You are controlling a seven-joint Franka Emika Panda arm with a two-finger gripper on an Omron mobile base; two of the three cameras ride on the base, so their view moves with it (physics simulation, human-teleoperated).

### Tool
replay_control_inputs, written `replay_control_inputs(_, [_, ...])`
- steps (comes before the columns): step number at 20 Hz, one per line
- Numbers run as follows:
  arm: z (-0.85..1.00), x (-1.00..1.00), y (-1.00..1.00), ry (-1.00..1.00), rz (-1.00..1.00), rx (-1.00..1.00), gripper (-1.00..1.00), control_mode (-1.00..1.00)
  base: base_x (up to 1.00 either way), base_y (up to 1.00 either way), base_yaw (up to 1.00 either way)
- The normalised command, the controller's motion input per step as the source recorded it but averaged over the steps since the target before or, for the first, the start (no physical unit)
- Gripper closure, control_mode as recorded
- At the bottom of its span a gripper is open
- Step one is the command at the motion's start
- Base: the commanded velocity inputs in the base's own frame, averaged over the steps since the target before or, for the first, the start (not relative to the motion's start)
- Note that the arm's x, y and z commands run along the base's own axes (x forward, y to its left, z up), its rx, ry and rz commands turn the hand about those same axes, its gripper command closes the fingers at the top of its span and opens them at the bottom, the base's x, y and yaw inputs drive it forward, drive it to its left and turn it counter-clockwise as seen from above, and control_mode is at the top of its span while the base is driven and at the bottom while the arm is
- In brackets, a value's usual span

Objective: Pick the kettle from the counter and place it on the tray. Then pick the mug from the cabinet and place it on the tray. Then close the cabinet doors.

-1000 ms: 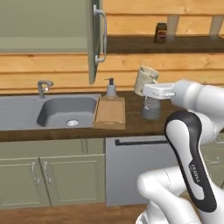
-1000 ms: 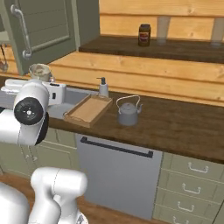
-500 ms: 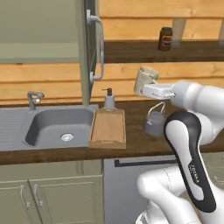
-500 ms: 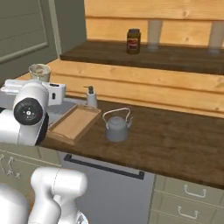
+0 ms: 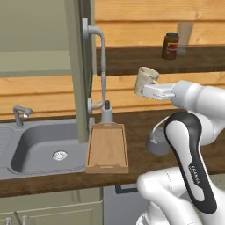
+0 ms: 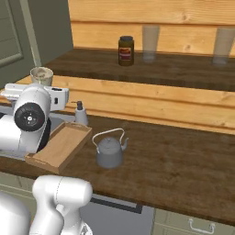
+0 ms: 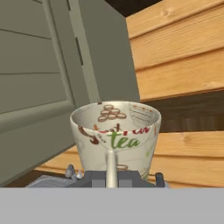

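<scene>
Beside the wooden tray [image 5: 107, 148] stands a white soap bottle [image 5: 107, 112], touching its far rim; an open sage-green cabinet door [image 5: 81, 70] with a long grey bar handle rises just left of the tray. A brown jar [image 6: 125, 50] sits on the dark shelf above. The squat grey metal kettle [image 6: 109, 149] rests on the grainy dark counter [image 6: 174, 160], just right of the tray. The gripper [image 5: 151, 91] clamps the cream mug [image 7: 114, 131], printed "tea", upright in the air nearer the robot than the tray.

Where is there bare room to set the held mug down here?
The tray is bare, bordered by the sink, the soap bottle and the kettle. Right of the kettle, the counter lies open. The gripper holds the mug.
</scene>
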Motion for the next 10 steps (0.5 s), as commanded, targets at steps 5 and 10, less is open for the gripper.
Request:
replay_control_inputs(5, [0.0,0.0,0.0,0.0,0.0,0.0,1.0,1.0,0.46,0.0,-0.18])
replay_control_inputs(10, [0.0,0.0,0.0,0.0,0.0,0.0,1.0,1.0,0.49,0.02,-0.22])
